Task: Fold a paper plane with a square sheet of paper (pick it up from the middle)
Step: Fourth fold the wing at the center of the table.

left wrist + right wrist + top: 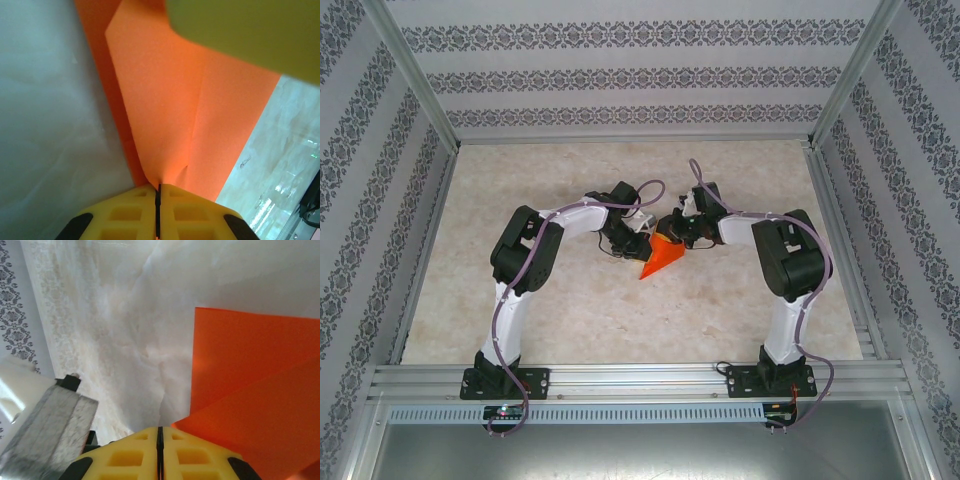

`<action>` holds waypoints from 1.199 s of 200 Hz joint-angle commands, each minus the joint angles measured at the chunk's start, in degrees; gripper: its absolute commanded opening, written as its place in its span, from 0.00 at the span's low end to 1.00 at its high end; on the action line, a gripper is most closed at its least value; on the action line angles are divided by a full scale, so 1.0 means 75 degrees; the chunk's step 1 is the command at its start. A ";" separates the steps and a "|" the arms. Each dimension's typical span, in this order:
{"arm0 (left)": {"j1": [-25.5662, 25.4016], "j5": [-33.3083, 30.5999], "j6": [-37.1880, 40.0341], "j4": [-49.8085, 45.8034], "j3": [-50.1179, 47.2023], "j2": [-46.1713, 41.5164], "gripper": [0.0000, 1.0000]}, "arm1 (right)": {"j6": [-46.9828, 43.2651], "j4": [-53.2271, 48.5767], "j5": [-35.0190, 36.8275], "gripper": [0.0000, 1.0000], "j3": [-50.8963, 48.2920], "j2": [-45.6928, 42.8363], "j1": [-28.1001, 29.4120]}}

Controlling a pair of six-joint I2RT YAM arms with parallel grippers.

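The sheet of paper (660, 260) is bright orange-red and partly folded into a pointed wedge. It is held over the middle of the table between both arms. My left gripper (640, 236) is shut on it, and in the left wrist view the paper (165, 115) rises straight out of the seam of that gripper (159, 186). One blurred yellow finger (240, 35) of the right gripper overlaps the paper's far end. My right gripper (673, 234) has its jaws together (160, 429). The paper (250, 390) meets its right finger's tip, and I cannot tell whether any is caught.
The marbled table top (570, 300) is ringed by patterned walls (380, 200). An aluminium rail (640, 380) runs along the near edge by the arm bases. A grey block of the left arm (50, 425) sits close beside the right gripper.
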 commanded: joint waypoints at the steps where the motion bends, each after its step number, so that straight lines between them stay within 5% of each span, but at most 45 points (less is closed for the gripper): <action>1: -0.0204 -0.0729 0.0273 -0.0639 -0.0135 0.0600 0.11 | 0.0094 0.0203 -0.0055 0.10 -0.0020 0.0252 0.0124; 135: -0.0204 -0.0041 0.0086 -0.0231 -0.0286 0.0136 0.20 | -0.1577 -0.1972 0.1667 0.08 -0.0310 -0.0010 -0.0008; 240: -0.0217 -0.0837 -0.0277 -0.0352 -0.0398 -0.1107 0.32 | -0.1934 -0.1672 0.1443 0.07 -0.0690 -0.0013 -0.0257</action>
